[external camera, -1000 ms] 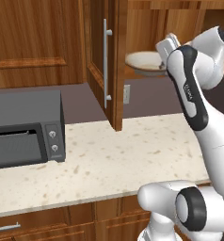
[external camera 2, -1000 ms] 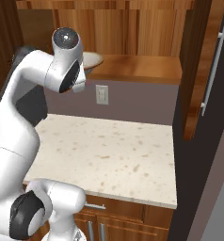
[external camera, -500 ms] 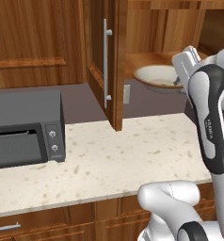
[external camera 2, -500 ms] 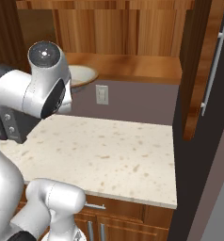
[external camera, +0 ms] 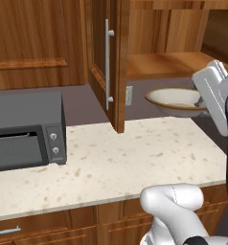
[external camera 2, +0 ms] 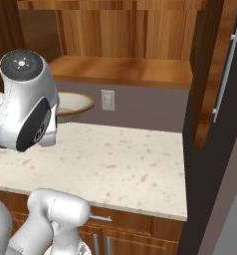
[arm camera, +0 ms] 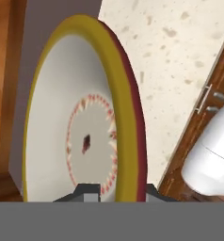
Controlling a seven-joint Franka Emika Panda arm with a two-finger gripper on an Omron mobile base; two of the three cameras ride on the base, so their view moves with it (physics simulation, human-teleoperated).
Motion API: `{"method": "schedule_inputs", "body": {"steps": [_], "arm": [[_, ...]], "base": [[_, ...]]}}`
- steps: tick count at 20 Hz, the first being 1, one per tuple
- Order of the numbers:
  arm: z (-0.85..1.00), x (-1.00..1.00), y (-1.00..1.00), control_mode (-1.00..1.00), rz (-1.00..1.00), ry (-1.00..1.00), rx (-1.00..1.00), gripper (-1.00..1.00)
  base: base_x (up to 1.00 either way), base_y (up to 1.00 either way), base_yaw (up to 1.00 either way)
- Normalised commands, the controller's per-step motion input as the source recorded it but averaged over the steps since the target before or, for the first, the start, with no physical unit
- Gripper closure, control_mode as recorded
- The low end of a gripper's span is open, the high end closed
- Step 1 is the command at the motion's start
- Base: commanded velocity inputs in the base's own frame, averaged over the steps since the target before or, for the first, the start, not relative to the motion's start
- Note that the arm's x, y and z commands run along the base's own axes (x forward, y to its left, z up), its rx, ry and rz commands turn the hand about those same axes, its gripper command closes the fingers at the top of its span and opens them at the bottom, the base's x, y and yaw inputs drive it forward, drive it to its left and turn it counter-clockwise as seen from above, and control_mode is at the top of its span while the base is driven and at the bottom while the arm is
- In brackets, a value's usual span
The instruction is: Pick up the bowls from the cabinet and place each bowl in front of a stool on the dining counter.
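Observation:
A shallow cream bowl (external camera: pixel 175 99) with a brown rim hangs level just above the speckled counter, below the open cabinet's shelf (external camera: pixel 169 64). My gripper (external camera: pixel 201 102) is shut on its right rim. In the hand view the bowl (arm camera: pixel 69 122) is seen at a slant, and the gripper (arm camera: pixel 117 192) pinches its yellow-brown rim at the bottom. From the right base view the bowl (external camera 2: pixel 74 103) pokes out behind my arm's round joint. The cabinet door (external camera: pixel 108 57) with its silver bar handle stands open. The dining counter is out of view.
A dark oven (external camera: pixel 26 130) sits on the left of the beige counter (external camera: pixel 135 158). A wall outlet (external camera 2: pixel 107 100) is on the grey backsplash. The open cabinet door (external camera 2: pixel 220 74) hangs over the counter. Drawers (external camera 2: pixel 110 239) lie below the counter's front edge.
The bowl has come off the cabinet shelf, moving down and out toward me, and now hangs below shelf level over the counter. The arm drew back with it.

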Motion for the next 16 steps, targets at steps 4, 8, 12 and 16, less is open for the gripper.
{"method": "schedule_inputs", "body": {"steps": [4,8,12,16], "arm": [[-0.02,-0.73,-0.14,-1.0,0.0,0.0,0.0,1.0],[0.0,-0.62,-0.13,-1.0,0.0,0.0,0.0,1.0],[0.0,-0.58,-0.05,-1.0,0.0,0.0,0.0,1.0],[0.0,-0.31,-0.01,1.0,0.0,0.0,0.0,1.0]], "base": [[0.0,0.0,0.0],[0.0,0.0,0.0],[0.0,0.0,0.0],[-0.3,0.0,0.0]]}}
